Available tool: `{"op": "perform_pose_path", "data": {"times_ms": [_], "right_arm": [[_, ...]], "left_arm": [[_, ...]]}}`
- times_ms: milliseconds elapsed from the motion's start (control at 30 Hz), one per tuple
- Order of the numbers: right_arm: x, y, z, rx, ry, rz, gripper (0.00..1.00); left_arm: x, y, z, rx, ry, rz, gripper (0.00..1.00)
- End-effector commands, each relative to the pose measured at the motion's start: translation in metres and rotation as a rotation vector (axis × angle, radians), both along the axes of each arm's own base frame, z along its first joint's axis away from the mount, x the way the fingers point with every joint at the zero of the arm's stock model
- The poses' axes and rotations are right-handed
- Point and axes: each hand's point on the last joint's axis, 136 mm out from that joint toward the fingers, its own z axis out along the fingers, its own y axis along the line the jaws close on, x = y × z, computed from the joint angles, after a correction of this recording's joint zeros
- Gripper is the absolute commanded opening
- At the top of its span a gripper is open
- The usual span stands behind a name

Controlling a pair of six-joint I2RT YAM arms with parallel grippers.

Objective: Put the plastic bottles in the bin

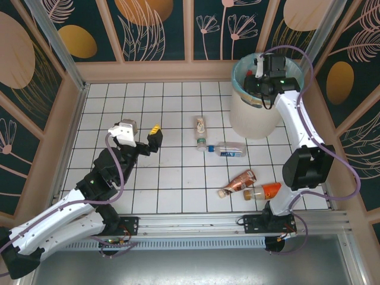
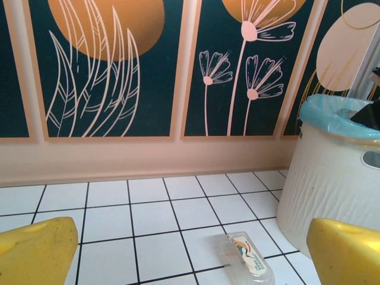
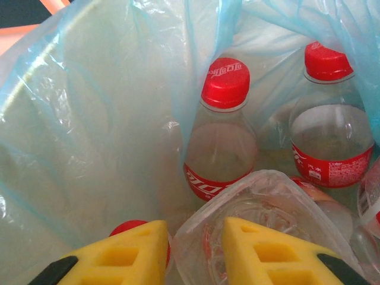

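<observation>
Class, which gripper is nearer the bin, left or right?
Right. The right gripper hangs inside the bin's mouth, above bottles; the left gripper hovers over tiles well to the bin's left.

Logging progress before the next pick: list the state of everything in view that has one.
bin: upright, lined, holding bottles.
left gripper: open, empty.
right gripper: inside the bin's mouth, grip unclear.
white-label bottle: lying on table.
blue-label bottle: lying on table.
brown-label bottle: lying on table.
orange-label bottle: lying on table.
red-capped bottle: in bin, capped.
</observation>
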Motion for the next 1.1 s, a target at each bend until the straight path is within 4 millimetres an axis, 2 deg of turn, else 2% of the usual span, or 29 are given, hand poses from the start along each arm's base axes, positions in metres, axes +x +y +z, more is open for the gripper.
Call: {"op": "perform_pose_path", "data": {"times_ms": [0,100,267,367,500,600,700,767,800,933,1067], "right_arm": [[-0.012,0.0,-0.031,0.022,0.143,-0.009,0.33],[-0.006,0.004,0.0,0.049,0.087,0.004,0.37],[-0.008,0.006,0.078,0.085,-0.072,0.0,0.51],[-0.022,0.006,0.118,0.102,-0.173,-0.009,0.56],[-0.05,0.007,0.151,0.127,-0.281,-0.014,0.58],[-0.078,0.006,0.162,0.159,-0.349,-0.014,0.58],[-0.108,0.002,0.165,0.183,-0.42,-0.01,0.59],[-0.129,-0.006,0.163,0.178,-0.465,-0.022,0.59],[-0.136,-0.01,0.162,0.171,-0.477,-0.037,0.59],[-0.163,-0.026,0.158,0.127,-0.494,-0.082,0.6],[-0.178,-0.036,0.154,0.085,-0.483,-0.115,0.61]], "left_arm": [[0.0,0.005,0.003,-0.015,0.0,0.022,0.98],[0.0,0.005,0.001,-0.019,0.006,0.024,0.98],[0.007,-0.001,-0.008,0.0,0.064,0.034,0.98],[0.016,-0.015,-0.018,0.037,0.126,0.023,0.98],[0.029,-0.04,-0.034,0.073,0.216,-0.009,0.98],[0.039,-0.065,-0.046,0.096,0.287,-0.057,0.99],[0.041,-0.105,-0.062,0.138,0.347,-0.202,0.97],[0.035,-0.133,-0.083,0.182,0.392,-0.343,0.94],[0.033,-0.146,-0.076,0.175,0.387,-0.397,0.92],[0.014,-0.187,-0.097,0.259,0.413,-0.561,0.9],[-0.022,-0.234,-0.127,0.418,0.426,-0.719,0.9]]}}
